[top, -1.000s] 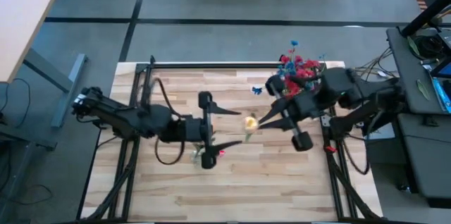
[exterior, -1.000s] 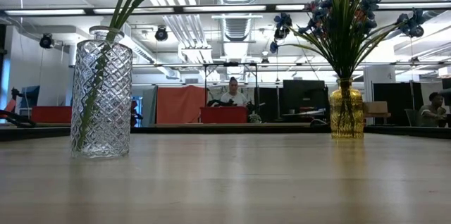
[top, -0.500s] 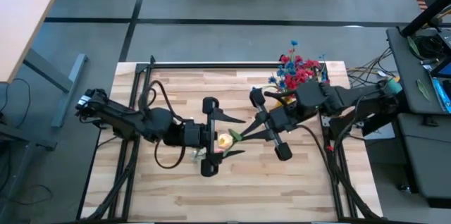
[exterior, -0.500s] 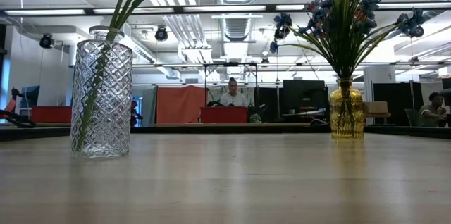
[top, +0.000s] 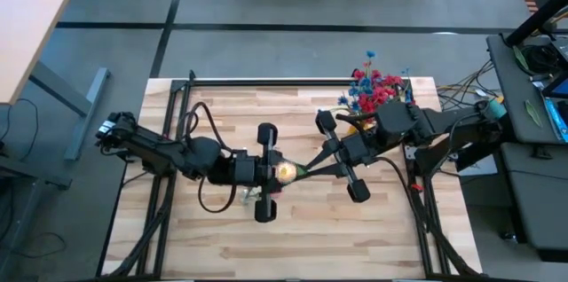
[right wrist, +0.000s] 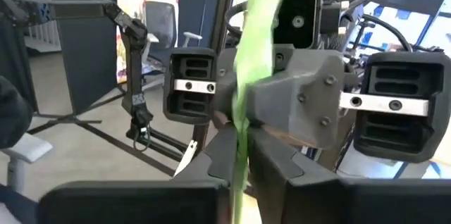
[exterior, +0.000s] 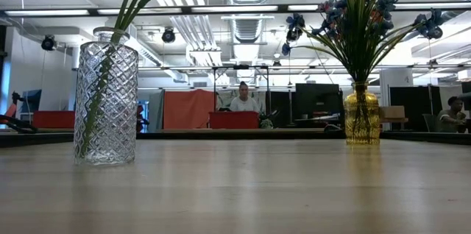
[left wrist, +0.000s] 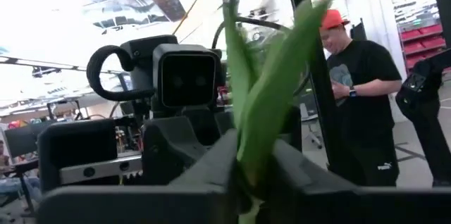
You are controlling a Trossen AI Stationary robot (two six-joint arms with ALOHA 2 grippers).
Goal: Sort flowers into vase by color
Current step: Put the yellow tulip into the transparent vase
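So the two arms meet over the middle of the wooden desk (top: 293, 229), doing what looks to me like a handover of a single flower (top: 286, 171). It's a pale yellow-cream tulip-type bud on a thin green stem with long flat leaves, held up in the air between them, nowhere near either vase yet. The right claw (top: 309, 169) is pinched tight on the stem, you can see the green strip running straight up between its dark fingers in its own wrist view. The left claw (top: 269, 172) has its fingers drawn in narrow around the same stem just under the bud, and its wrist camera shows the leaves wedged right in the gap. My guess is both hold it at once so the stem doesn't flop or drop while it changes sides. The clear vase (exterior: 106, 98), cut glass with a diamond pattern, sits on the left arm's side and has only green stems showing from down low, so I'd bet that's where this pale one is headed. The little amber glass vase (exterior: 362, 113) at the far right corner already carries the red and blue flowers (top: 377, 90), a bushy fake bunch. Everything about the stem looks limp and plasticky, easy to bend. A person in a dark shirt (left wrist: 356, 90) stands in the background.
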